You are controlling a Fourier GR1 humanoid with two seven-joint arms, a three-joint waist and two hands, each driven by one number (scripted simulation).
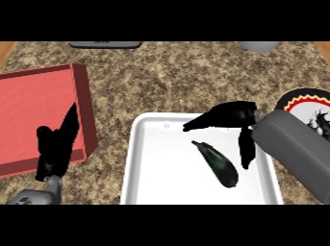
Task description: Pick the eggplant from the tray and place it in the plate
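Dark purple eggplant (217, 163) lying slantwise on the white tray (147, 163), right of centre, bare floor all around it. Right hand (231, 117) poised over the tray's far right, fingers spread, thumb down beside the eggplant, grasping nothing. Plate (316, 103) just off the tray's right edge, partly behind the forearm. Left hand (57, 144) resting unclenched over the red box (25, 110).

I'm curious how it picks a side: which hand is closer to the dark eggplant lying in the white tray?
Right. The right hand hovers open above the white tray, beside the dark glossy eggplant. The left hand rests far off over the red box.
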